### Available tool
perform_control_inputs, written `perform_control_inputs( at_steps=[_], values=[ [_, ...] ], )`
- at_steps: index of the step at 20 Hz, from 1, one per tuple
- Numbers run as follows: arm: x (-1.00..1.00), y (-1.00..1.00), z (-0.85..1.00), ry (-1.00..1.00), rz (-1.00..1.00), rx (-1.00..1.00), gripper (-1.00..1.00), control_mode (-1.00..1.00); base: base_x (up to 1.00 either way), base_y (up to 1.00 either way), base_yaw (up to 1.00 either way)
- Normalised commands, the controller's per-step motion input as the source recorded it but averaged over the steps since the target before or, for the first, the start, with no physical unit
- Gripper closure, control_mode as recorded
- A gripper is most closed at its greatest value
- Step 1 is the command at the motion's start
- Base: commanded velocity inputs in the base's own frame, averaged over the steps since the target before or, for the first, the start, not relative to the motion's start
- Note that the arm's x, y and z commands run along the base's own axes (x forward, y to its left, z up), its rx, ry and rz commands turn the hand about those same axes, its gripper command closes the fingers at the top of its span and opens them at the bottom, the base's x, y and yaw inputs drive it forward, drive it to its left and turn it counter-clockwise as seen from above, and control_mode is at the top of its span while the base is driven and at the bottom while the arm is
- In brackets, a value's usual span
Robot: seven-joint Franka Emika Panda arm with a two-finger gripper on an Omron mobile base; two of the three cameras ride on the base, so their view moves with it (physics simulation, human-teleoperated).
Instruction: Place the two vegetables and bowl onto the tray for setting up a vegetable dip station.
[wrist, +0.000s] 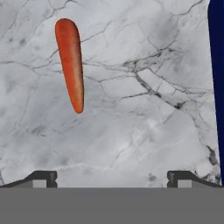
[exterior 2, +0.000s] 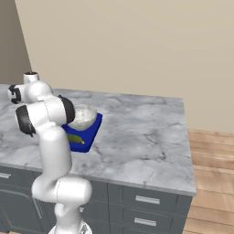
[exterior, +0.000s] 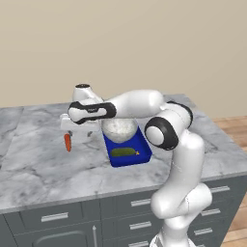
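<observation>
Up front in the left base view, the blue tray (exterior: 143,148) held the bowl (exterior: 119,129) and cucumber (exterior: 123,152), while the carrot (exterior: 68,142) lay on the counter (exterior: 43,164) beside the gripper (exterior: 77,133). Seen from the right base, the tray (exterior 2: 93,128) held both too. From the hand, wide-open empty jaws hovered to one side of the carrot (wrist: 71,63).

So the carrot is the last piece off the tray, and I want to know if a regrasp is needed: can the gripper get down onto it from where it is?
Probably yes. The gripper hangs open beside the carrot, which lies alone on bare marble counter, apart from the tray; nothing lies between.
</observation>
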Motion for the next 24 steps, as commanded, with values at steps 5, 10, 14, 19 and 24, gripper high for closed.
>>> perform_control_inputs(
  at_steps=[5,10,14,19,24],
  values=[
    [0.35,0.15,-0.13,0.0,0.04,-0.01,-1.0,-1.0,0.0,0.0,0.0],
    [0.31,0.14,-0.14,0.0,0.03,-0.02,-1.0,-1.0,0.0,0.0,0.0],
    [0.26,0.22,-0.17,0.0,0.02,-0.01,-1.0,-1.0,0.0,0.0,0.0],
    [0.26,0.18,-0.19,0.0,0.03,0.0,-1.0,-1.0,0.0,0.0,0.0],
    [0.24,0.12,-0.2,0.0,0.02,-0.01,-1.0,-1.0,0.0,0.0,0.0]
  ],
)
